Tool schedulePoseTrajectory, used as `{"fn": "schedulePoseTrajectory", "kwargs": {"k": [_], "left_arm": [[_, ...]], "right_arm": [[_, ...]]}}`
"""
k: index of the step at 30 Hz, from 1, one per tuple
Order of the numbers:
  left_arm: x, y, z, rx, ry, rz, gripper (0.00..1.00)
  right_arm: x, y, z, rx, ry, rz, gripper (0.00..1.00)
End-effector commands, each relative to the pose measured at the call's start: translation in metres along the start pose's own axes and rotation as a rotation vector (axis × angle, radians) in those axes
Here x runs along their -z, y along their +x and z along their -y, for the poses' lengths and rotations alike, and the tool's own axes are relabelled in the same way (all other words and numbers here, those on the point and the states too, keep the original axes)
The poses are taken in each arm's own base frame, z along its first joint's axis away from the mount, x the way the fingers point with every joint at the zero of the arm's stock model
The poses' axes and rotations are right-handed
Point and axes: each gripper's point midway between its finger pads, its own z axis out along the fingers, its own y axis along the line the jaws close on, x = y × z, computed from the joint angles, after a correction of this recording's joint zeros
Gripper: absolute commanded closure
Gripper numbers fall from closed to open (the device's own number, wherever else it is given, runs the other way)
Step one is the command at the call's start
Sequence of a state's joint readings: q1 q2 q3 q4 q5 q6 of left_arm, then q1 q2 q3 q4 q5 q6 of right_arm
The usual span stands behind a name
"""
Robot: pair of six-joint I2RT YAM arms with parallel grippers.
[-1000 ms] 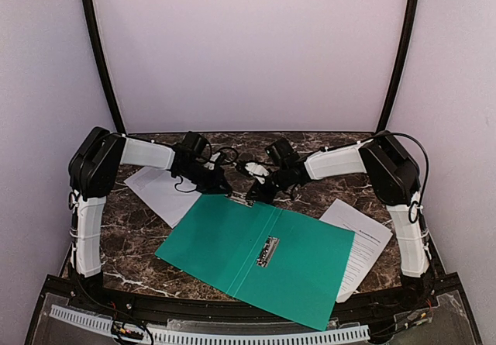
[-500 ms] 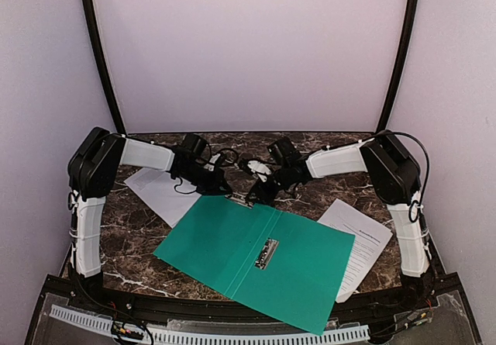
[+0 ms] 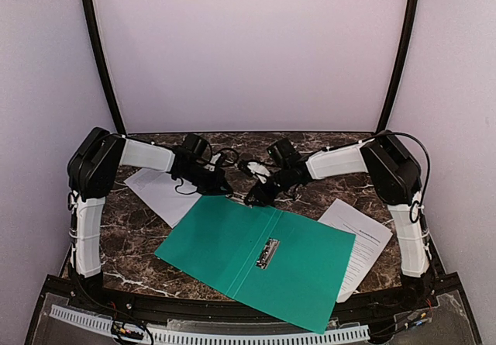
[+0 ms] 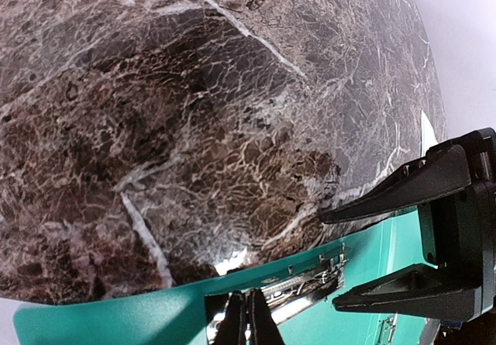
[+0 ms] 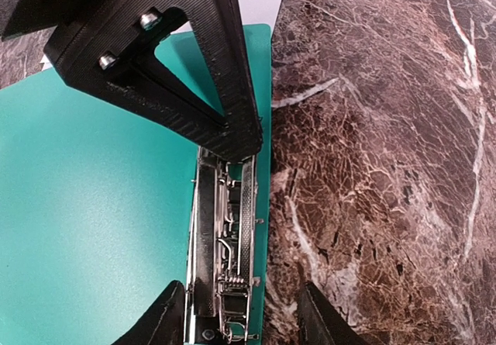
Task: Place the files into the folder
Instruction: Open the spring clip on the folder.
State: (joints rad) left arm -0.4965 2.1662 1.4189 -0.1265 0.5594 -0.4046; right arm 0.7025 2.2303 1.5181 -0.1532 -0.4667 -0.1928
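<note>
The teal-green folder [image 3: 232, 244] lies open on the marble table, with a metal clip [image 3: 267, 252] on its middle fold. A second long metal clip [image 5: 229, 236] runs along its far edge. My left gripper [image 4: 248, 322] is shut, its tips resting on one end of that far clip [image 4: 302, 287]. My right gripper [image 5: 242, 318] is open, its fingers straddling the clip's other end without closing on it. One of the files [image 3: 155, 190] lies behind the folder's left half, partly under the left arm. Another sheet [image 3: 364, 240] pokes out from under the folder's right side.
The table's straight far edge [image 4: 418, 66] is well behind both grippers. Both forearms reach inward over the back of the table and their fingers nearly meet at the folder's far edge. Dark marble [image 5: 387, 167] lies bare to the right of the clip.
My right gripper's jaws have spread apart around the far clip. The left gripper has stayed shut in place and the folder has barely shifted.
</note>
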Motion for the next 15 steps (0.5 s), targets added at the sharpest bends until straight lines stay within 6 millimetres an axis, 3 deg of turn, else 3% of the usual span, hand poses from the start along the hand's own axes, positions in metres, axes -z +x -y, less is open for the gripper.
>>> {"fn": "schedulePoseTrajectory", "kwargs": {"k": [1,10,15], "left_arm": [[-0.001,0.02,-0.016,0.044,-0.078,-0.043,0.99],[0.0,0.025,-0.019,0.077,-0.091,-0.051,0.99],[0.001,0.041,-0.031,0.145,-0.158,-0.095,0.99]], "right_arm": [[-0.003,0.012,-0.005,0.027,0.042,-0.045,0.55],[-0.014,0.041,-0.002,0.049,0.113,-0.125,0.67],[-0.015,0.052,-0.003,0.065,0.153,-0.16,0.69]]}}
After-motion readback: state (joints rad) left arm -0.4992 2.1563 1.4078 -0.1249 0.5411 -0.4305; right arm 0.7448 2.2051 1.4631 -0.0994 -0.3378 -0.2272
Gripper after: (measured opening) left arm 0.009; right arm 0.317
